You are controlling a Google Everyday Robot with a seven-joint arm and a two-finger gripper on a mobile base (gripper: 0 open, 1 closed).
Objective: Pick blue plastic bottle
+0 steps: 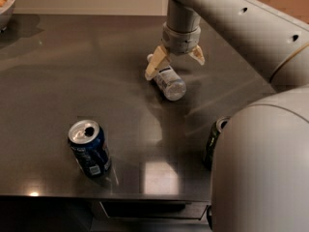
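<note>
The blue plastic bottle (167, 79) lies on its side on the dark table (72, 71), white cap pointing to the far left, label facing up. My gripper (174, 64) hangs directly over it with its two tan fingers spread apart. The left finger (155, 65) is down beside the bottle's neck. The right finger (197, 55) is to the right of the bottle, above its body. The jaws straddle the bottle and are open around it.
A dark blue soda can (89, 149) stands near the front left. A green soda can (214, 141) stands at the front right, mostly hidden behind my arm (260, 163). A white bowl (6, 4) sits at the far left corner. The table's front edge is close.
</note>
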